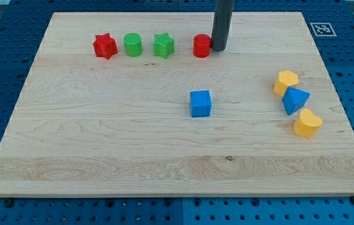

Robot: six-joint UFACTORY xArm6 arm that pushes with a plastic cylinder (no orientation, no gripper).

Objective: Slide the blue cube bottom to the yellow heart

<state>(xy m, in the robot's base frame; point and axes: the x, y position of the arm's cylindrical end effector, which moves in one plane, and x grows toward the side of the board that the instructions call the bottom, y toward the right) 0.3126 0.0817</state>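
Rod only, no fingers to open or close: my tip touches the red cylinder. Below it, apart, sits the blue cube; the yellow heart lies far right. Approach step, I judge: circle behind the cube's left, then push rightward and downward.

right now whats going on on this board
A single arm with a dark rod is set to push the blue cube to just below the yellow heart. My tip sits near the view's top, right beside the red cylinder, well above the cube. The cube is mid-board, untouched, far to the left of the heart.
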